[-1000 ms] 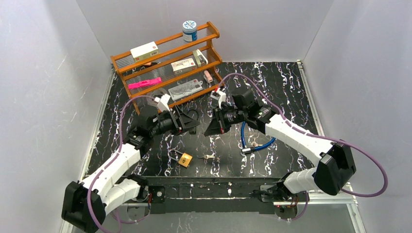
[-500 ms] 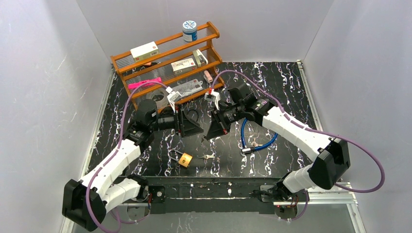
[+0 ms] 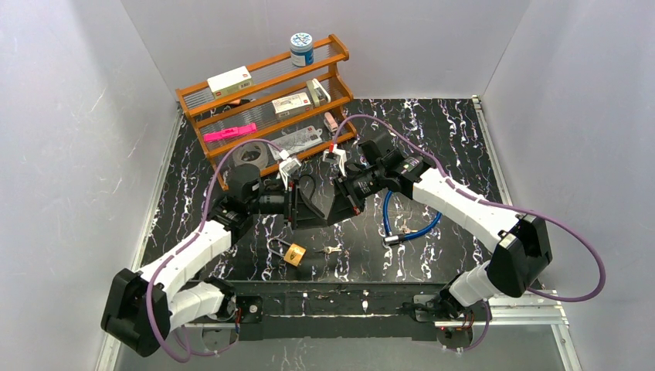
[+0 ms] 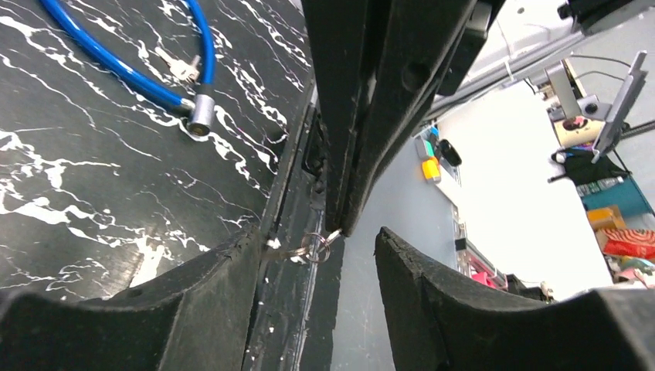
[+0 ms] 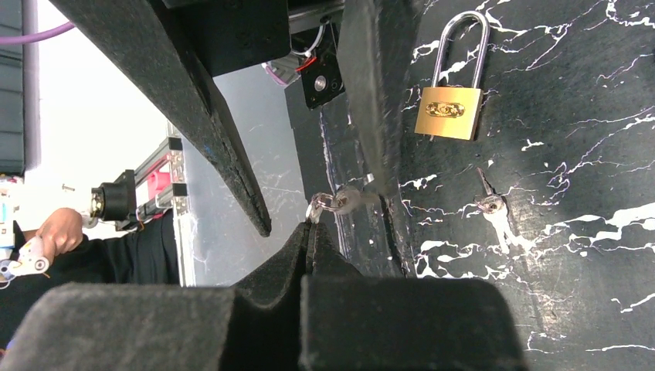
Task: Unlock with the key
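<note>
Above the black desk (image 3: 463, 139), padlock (image 3: 293, 253) lying by its front edge, the right claw (image 5: 310, 236) clenches the key (image 5: 334, 202) inside the released, wide-spread left claw (image 4: 315, 241), seemingly to hand it over.

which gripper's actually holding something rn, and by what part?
The right gripper is shut on the key, pinched at its ring end, with the rest sticking out past the fingertips. The left gripper is open and holds nothing.
</note>
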Robot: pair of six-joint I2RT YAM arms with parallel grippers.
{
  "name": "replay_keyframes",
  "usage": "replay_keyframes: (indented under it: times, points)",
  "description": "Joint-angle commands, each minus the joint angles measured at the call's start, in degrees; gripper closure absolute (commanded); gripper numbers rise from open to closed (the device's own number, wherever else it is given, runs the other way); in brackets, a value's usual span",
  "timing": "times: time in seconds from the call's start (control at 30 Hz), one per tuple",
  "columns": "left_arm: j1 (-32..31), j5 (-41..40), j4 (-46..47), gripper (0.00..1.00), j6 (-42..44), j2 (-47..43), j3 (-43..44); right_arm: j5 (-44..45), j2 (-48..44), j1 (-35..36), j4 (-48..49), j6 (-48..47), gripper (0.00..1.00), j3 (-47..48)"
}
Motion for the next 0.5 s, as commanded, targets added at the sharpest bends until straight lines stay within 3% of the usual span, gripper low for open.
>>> replay_keyframes:
  times: [0.0, 0.33, 0.47]
  points:
    - [-0.71, 4.14, 1.48, 0.48, -0.21, -2.04, -0.6, -2.79, -0.43, 0.17, 1.1, -0.1, 0.99, 2.29]
    - [-1.06, 5.45, 1.61, 0.52, -0.19, -0.92, -0.46, -4.13, -1.02, 0.0, 1.01, -0.45, 0.99, 2.16]
    - [-1.94, 4.71, 3.83, 0.47, -1.67, 0.06, -0.73, -4.85, -0.99, 0.03, 0.89, -0.99, 0.99, 2.43]
